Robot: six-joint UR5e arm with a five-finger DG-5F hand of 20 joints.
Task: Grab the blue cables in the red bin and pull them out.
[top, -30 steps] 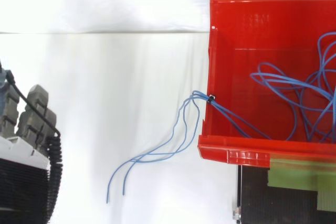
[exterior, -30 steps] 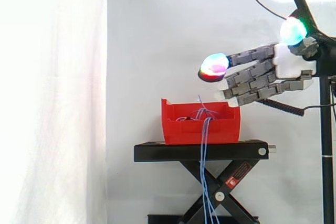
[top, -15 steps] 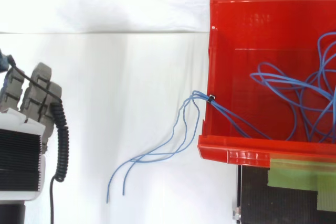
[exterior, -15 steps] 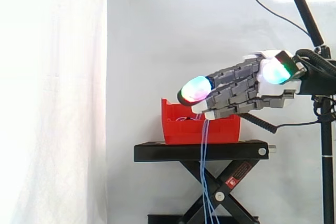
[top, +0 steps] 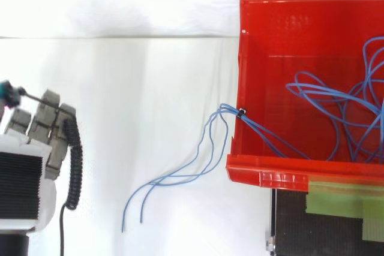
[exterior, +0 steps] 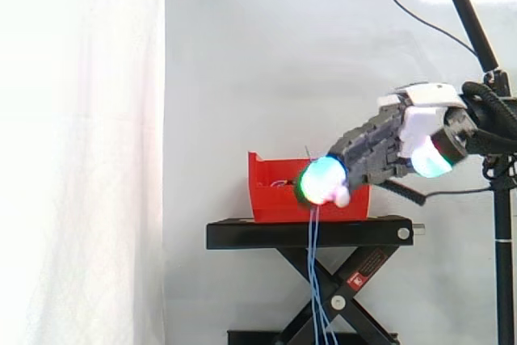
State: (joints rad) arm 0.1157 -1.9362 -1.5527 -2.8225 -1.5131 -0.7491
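Blue cables (top: 336,109) lie looped inside the red bin (top: 264,178). A tied bunch spills over the bin's wall (its loose ends dangle past the black stand (exterior: 242,234)). From above, the hand (top: 42,127) is well apart from the bin, fingers stretched out and holding nothing. Seen from the side, its glowing fingertips (exterior: 319,179) slant downward.

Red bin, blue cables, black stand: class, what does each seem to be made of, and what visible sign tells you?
Red open-topped bin: probably moulded plastic, glossy, with bright highlights along its rim.
Thin blue cables: likely plastic-sheathed wire, smooth. They hold loose loops and droop over the wall.
Black scissor stand: seems painted metal, matte, with a flat plate and crossed bars with bolts.
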